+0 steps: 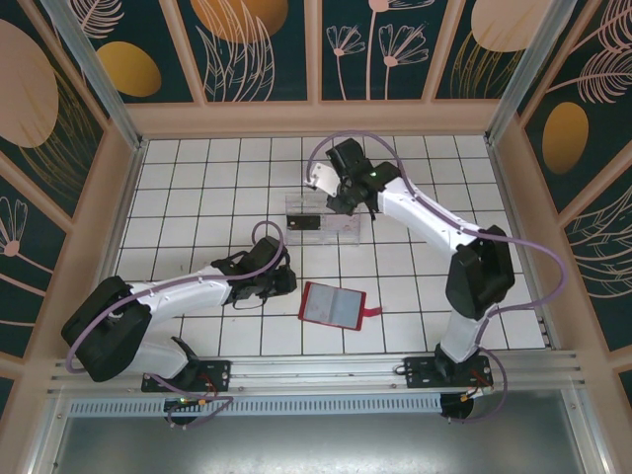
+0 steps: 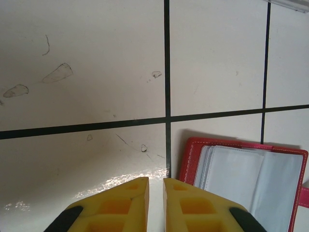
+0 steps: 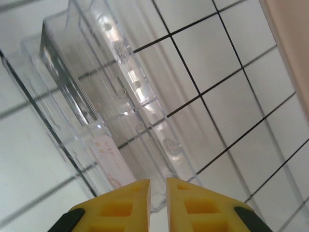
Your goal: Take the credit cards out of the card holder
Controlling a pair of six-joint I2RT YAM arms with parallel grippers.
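Clear tray (image 1: 346, 227) beyond card holder (image 1: 332, 305)

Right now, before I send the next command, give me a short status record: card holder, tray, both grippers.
card holder: open flat, near side, inside facing up
clear tray: farther back, dark card inside
left gripper: beside the holder, jaws narrowly apart, empty
right gripper: over the tray, jaws narrowly apart, empty
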